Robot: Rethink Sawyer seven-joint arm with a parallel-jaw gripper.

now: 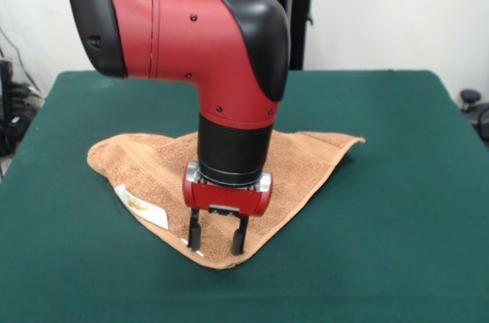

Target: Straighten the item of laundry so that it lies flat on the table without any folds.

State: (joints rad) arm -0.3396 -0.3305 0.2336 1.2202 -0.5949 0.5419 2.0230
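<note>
The orange-tan towel (306, 156) lies on the dark green table (397, 224) in a rough triangle, seemingly folded over itself, with one corner pointing toward the near side. A white care tag (141, 207) shows on its left edge. My gripper (217, 243) points straight down over the towel's near corner. It is open, with the two black fingers (239, 237) apart and their tips at or just above the cloth. Nothing is between them. The arm hides the middle of the towel.
The robot's black pedestal (298, 25) stands behind the table's far edge. Cables (11, 109) hang off the left side and a black object (470, 98) sits off the right.
</note>
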